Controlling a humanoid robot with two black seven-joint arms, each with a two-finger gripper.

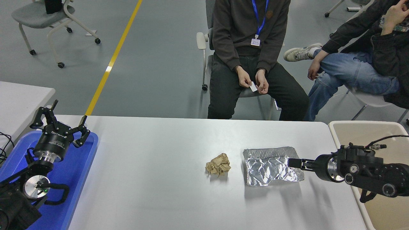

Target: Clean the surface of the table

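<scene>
The table surface [153,191] is a wide light grey-white top. A crumpled brown paper ball [218,164] lies on it right of the middle. A crinkled silver foil wrapper [266,166] lies just right of the ball. My right gripper [293,162] comes in from the right edge, low over the table. Its fingers are closed together on the wrapper's right edge. My left gripper [69,111] is parked at the lower left over a blue tray [80,169], with its fingers spread open and empty.
A beige bin [364,127] stands at the table's right end, under my right arm. A smaller white table [19,95] is at the left edge. Two people sit at the far side; one holds a small white card [253,86].
</scene>
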